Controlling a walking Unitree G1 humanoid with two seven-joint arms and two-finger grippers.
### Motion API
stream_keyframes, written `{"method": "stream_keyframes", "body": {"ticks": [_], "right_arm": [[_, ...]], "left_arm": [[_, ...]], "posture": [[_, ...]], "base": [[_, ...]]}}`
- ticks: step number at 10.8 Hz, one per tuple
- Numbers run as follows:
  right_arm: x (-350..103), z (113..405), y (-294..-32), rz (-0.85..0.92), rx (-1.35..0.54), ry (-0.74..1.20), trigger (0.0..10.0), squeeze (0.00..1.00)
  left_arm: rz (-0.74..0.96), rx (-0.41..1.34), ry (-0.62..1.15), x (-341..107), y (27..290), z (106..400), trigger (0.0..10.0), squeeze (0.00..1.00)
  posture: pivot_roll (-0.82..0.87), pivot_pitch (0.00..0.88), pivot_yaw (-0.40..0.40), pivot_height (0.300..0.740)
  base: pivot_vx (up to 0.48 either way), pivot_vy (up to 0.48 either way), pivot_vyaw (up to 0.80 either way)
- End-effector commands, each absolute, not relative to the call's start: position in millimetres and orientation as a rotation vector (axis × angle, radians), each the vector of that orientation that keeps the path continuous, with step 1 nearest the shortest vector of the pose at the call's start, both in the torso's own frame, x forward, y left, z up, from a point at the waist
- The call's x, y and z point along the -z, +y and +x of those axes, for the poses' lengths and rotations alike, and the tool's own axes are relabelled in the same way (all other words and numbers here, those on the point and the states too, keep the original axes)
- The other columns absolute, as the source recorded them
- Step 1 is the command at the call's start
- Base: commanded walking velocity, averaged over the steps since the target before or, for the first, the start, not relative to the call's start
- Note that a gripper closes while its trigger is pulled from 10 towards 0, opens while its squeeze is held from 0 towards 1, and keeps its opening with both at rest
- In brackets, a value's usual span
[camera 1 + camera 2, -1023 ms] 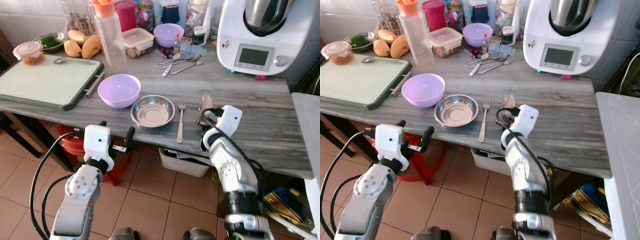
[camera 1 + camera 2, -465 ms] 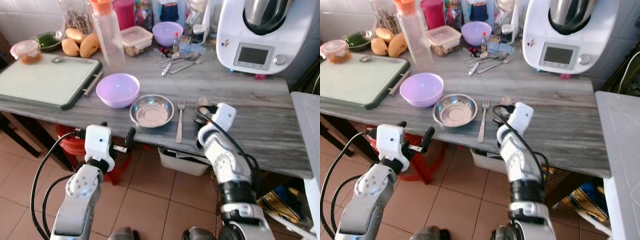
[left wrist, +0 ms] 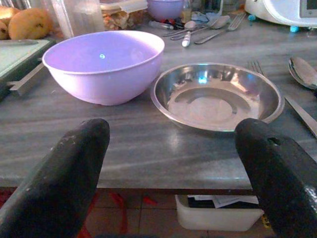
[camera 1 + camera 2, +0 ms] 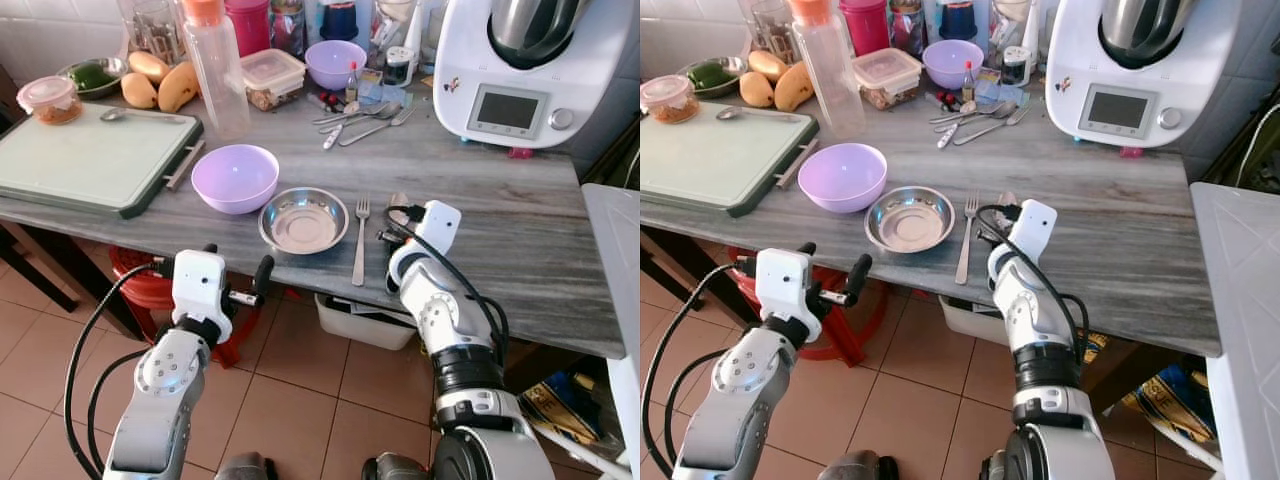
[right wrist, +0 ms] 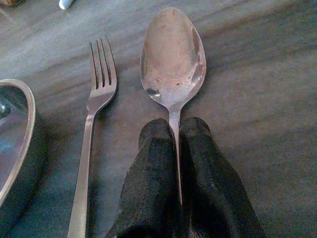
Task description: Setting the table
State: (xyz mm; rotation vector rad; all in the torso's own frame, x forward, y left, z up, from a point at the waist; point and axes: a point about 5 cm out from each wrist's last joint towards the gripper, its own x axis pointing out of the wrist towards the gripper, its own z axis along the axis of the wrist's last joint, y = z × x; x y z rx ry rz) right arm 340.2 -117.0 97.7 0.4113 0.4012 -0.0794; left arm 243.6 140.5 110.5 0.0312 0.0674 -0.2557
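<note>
**A:** How far along is the place setting?

**B:** Partway, I'd judge. Near the front edge of the desk (image 4: 520,230) sit a purple bowl (image 4: 235,177), a steel dish (image 4: 304,220) just right of it, and a fork (image 4: 360,240) lying beside the dish with its tines pointing toward the back edge.

**A:** And the spoon?

**B:** The spoon (image 5: 173,62) lies just right of the fork, parallel to it, bowl facing up and pointing toward the back edge. The right gripper (image 5: 176,144) has its two fingers pressed together on the spoon's handle, pinching it. The spoon looks to be resting on the desk, though I can't tell for certain.

**A:** What about the other arm?

**B:** The left gripper (image 4: 233,285) hovers just off the front edge of the desk, below the bowl and dish, with its fingers spread wide and nothing between them.

**A:** So what's left?

**B:** Releasing the spoon, most likely. More cutlery (image 4: 360,115) and a second purple bowl (image 4: 336,64) sit near the back edge, so there may be another setting to lay.
</note>
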Motion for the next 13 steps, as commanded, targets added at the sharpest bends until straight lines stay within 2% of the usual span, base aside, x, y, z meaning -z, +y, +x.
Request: {"method": "stream_keyframes", "body": {"ticks": [1, 4, 5, 6, 7, 13], "right_arm": [[-98.3, 343.2, -113.8, 0.421, 0.085, 0.408, 10.0, 0.00], [-93.9, 341.7, -106.8, 0.414, 0.070, 0.427, 10.0, 0.00], [-92.0, 340.5, -106.8, 0.411, 0.070, 0.430, 10.0, 0.17], [-91.7, 340.9, -107.2, 0.410, 0.073, 0.429, 10.0, 0.91], [-91.4, 341.5, -107.9, 0.409, 0.074, 0.428, 10.0, 1.00], [-94.5, 343.8, -112.6, 0.391, 0.089, 0.398, 10.0, 1.00]], "left_arm": [[0.042, 0.259, 0.065, -113.1, 139.1, 243.6, 10.0, 0.00], [0.041, 0.259, 0.069, -113.0, 139.0, 243.0, 10.0, 0.00], [0.040, 0.260, 0.070, -112.8, 138.9, 242.8, 10.0, 0.00], [0.040, 0.261, 0.071, -112.8, 138.8, 243.0, 10.0, 0.00], [0.040, 0.262, 0.073, -112.7, 138.6, 243.3, 10.0, 0.00], [0.047, 0.263, 0.069, -112.3, 138.4, 246.5, 10.0, 0.00]], "posture": [[0.04, 0.058, 0.037, 0.740], [0.04, 0.061, 0.036, 0.740], [0.04, 0.061, 0.036, 0.740], [0.04, 0.061, 0.036, 0.740], [0.05, 0.060, 0.036, 0.740], [0.05, 0.044, 0.035, 0.740]], "base": [[0.000, 0.000, 0.00], [0.000, 0.000, 0.00], [0.000, 0.000, 0.00], [0.000, 0.000, 0.00], [0.000, 0.000, 0.00], [0.000, 0.000, 0.00]]}}
